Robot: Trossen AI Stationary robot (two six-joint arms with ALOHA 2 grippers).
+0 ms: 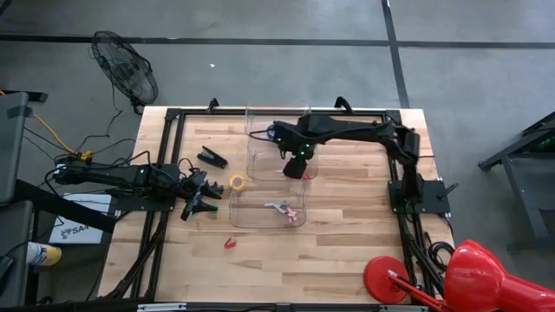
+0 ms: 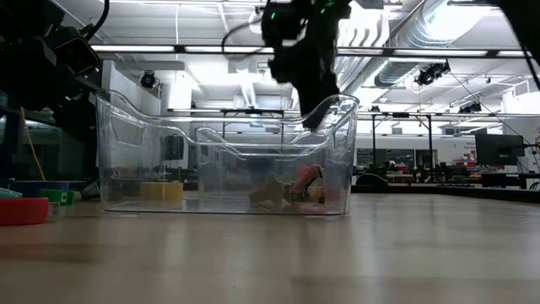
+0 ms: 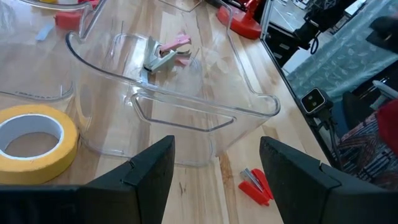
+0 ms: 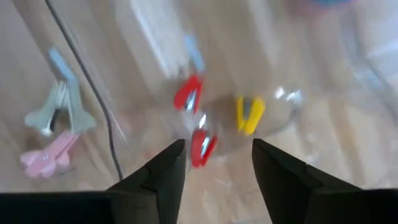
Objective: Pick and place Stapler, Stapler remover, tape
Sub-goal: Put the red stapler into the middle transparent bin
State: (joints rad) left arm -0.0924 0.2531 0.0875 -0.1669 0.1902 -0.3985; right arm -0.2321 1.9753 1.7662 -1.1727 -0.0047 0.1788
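Observation:
My left gripper (image 1: 198,198) is open and empty at the table's left, low over the wood; its fingers (image 3: 149,171) point toward the near clear bin (image 3: 186,106). A yellow tape roll (image 1: 237,183) lies flat on the table just beside it, also in the left wrist view (image 3: 31,140). A pink and a grey staple remover (image 3: 166,53) lie in the near bin (image 1: 247,221). A red staple remover (image 1: 229,243) lies on the table. A black stapler (image 1: 212,158) lies far left. My right gripper (image 1: 297,166) is open and empty over the middle bin (image 1: 260,139), above red (image 4: 202,146) and yellow (image 4: 249,114) staple removers.
A black frame (image 1: 165,130) runs round the table's edges. A fan (image 1: 126,65) stands beyond the far-left corner, and a red lamp-like object (image 1: 468,277) stands at the near right. In the low view the clear bin (image 2: 118,160) stands mid-table under my right gripper (image 2: 308,76).

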